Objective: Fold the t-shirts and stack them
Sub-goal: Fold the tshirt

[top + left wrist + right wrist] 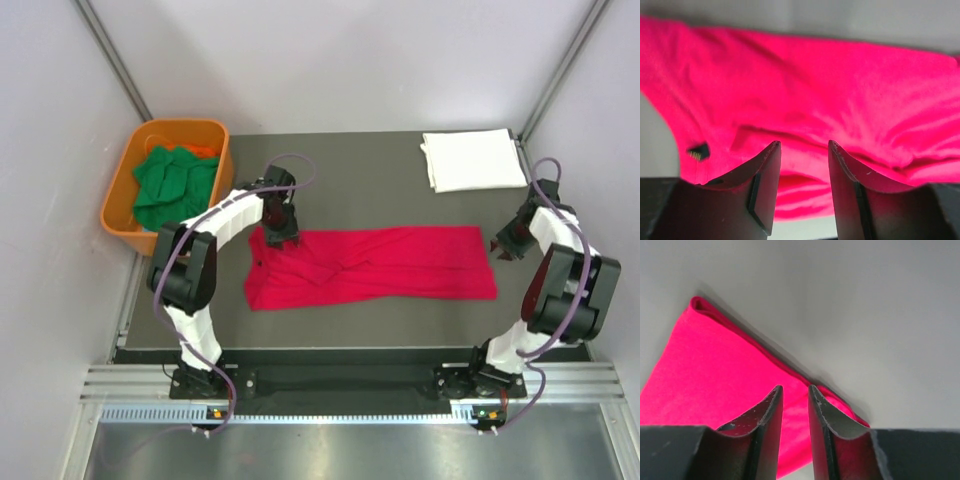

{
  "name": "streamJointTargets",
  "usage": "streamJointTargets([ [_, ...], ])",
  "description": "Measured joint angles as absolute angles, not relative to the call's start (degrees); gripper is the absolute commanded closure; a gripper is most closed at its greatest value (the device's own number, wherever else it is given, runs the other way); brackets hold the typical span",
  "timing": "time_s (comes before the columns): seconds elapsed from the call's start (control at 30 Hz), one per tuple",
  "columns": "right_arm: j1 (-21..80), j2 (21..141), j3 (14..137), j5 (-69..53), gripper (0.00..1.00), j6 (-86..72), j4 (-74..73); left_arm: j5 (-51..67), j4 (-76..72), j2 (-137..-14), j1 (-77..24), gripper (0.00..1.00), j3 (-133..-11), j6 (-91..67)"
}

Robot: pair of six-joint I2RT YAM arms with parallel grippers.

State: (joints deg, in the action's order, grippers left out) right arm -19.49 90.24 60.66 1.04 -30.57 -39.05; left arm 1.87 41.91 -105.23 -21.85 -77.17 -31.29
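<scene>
left pincer (804,145) stands open over the collar end of the red t-shirt (370,265), jaws empty; right pincer (795,387), parted narrowly, hangs empty at the far hem corner. i judge the shirt lies under both as a long band, ready for a crosswise fold. beyond the right pincer rests the folded white t-shirt (473,160), the stack's base; beyond the left, green t-shirts (175,185) wait in the orange tub (125,170).

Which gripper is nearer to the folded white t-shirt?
Right. The right gripper is in front of the white t-shirt; the left gripper is far left, over the red t-shirt.
</scene>
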Motion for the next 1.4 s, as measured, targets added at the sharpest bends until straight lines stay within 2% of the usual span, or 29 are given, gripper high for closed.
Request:
streamJointTargets([
  [0.23,-18.24,95.92,62.7,-3.75,0.62,-25.36,-35.29,1.43,40.71,-111.35,-21.85,0.53,-80.71,-30.06],
  [0.43,-18.22,96.9,63.0,-6.61,0.62,-19.7,-30.02,-0.82,40.49,-114.34,-21.87,0.53,-82.21,-29.82],
  [0.67,-17.93,104.6,67.42,-14.76,0.62,-13.26,-25.93,-2.96,42.52,-116.53,-22.11,0.53,-85.19,-29.87],
  [0.8,-17.37,108.22,70.65,-15.68,0.69,-10.66,-26.24,-3.95,43.33,-117.1,-22.31,0.53,-86.04,-29.87],
  [1.0,-17.02,110.24,73.1,-14.87,1.0,-8.75,-26.17,-4.86,44.03,-117.93,-22.48,0.54,-87.2,-29.87],
  [1.4,-16.29,112.33,76.31,-11.53,1.0,-8.23,-26.48,-7.46,44.66,-120.68,-22.55,0.53,-91.39,-28.29],
])
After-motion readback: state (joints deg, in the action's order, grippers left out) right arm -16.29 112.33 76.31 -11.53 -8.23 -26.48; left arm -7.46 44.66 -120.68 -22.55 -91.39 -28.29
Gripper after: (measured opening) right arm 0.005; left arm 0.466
